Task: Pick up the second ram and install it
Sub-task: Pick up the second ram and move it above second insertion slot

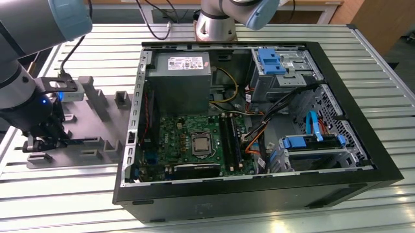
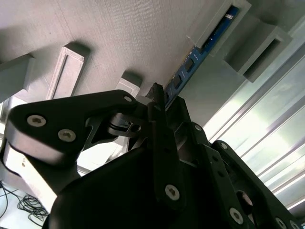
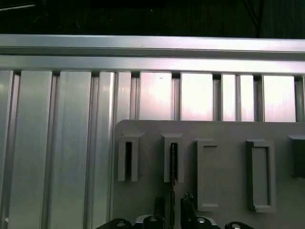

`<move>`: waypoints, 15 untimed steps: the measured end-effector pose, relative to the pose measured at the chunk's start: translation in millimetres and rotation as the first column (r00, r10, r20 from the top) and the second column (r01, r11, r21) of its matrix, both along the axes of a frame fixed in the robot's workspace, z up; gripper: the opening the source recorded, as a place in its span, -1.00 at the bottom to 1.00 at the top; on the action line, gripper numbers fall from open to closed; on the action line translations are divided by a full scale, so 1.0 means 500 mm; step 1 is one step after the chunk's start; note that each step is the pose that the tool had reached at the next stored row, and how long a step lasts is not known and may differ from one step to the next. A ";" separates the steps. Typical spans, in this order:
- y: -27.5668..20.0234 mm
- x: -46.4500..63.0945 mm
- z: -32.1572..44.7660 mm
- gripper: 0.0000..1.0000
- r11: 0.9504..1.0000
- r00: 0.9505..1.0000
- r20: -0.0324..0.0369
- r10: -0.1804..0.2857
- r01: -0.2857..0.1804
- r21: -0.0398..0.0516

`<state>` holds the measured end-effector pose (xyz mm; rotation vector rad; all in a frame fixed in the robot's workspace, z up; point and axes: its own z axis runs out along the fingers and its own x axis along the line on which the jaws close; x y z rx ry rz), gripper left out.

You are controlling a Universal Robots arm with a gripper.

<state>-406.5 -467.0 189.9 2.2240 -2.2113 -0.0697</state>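
Black linkage of the gripper (image 2: 167, 98) crowds the second wrist view, its jaws set narrowly apart astride the second ram (image 2: 191, 66), not visibly clamped. The ram stands on edge in a slot of the grey holder (image 3: 228, 131) on the slatted worktop (image 3: 47, 143), outside the computer case (image 1: 259, 196). Judged light, thin and rigid but brittle at chips and contacts, so best pinched across its flat faces near mid-length; its lower edge is sunk in the slot, and the linkage masks the exact gap at the pads.
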 end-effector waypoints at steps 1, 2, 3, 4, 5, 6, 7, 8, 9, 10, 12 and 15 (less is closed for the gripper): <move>0.0001 0.001 0.000 -0.45 1.000 1.000 0.000 0.000 0.000 0.000; 0.0002 0.001 -0.001 -0.45 1.000 1.000 0.000 0.000 0.000 0.000; 0.0001 0.001 -0.001 -0.45 1.000 1.000 0.000 0.000 0.000 0.000; 0.0000 0.001 -0.001 -0.45 1.000 1.000 0.000 0.000 0.000 0.000; 0.0000 0.002 -0.001 -0.45 1.000 1.000 0.000 0.000 0.000 0.000; 0.0001 0.002 -0.001 -0.45 1.000 1.000 0.000 0.000 0.000 0.000; 0.0000 0.002 -0.001 -0.45 1.000 1.000 -0.001 0.000 0.000 0.000; 0.0000 0.002 -0.001 -0.47 1.000 1.000 -0.001 0.000 0.000 0.000; 0.0001 0.002 -0.001 -0.47 1.000 1.000 0.000 0.000 0.000 0.000; 0.0001 0.002 -0.001 -0.62 1.000 1.000 0.000 0.000 0.000 0.000; 0.0001 0.002 -0.001 -0.62 1.000 1.000 0.000 0.000 0.000 0.000; 0.0000 0.002 -0.001 -0.65 1.000 1.000 0.000 0.000 0.000 0.000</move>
